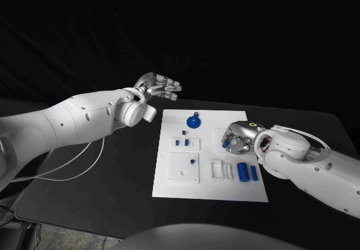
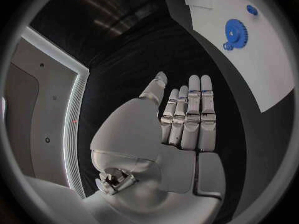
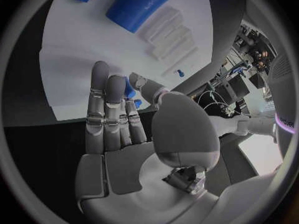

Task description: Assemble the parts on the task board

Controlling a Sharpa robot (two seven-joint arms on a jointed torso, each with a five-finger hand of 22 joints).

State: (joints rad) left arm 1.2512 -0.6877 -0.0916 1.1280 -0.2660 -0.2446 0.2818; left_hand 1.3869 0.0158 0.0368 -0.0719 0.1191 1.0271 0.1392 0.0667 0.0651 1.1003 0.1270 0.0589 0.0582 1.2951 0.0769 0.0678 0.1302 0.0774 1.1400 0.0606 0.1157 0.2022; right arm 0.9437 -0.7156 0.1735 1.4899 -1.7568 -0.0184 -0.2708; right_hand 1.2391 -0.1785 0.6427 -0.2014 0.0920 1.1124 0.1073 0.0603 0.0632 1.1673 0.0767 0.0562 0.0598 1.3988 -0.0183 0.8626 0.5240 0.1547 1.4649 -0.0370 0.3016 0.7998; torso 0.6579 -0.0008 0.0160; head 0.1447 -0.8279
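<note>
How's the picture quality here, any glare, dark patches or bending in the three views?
Head view: the task board is evenly lit and readable against a nearly black table and background; no strong glare. Left wrist view: fisheye bends the board's edge, and the left hand is sharp. Right wrist view: the same curving; the right hand is dimmer, in greyish shade.

My hands (image 1: 159,86) are silver on white arms (image 1: 82,117); the task board (image 1: 225,187) is white, its parts (image 1: 243,172) blue, the table (image 1: 98,192) black.
</note>
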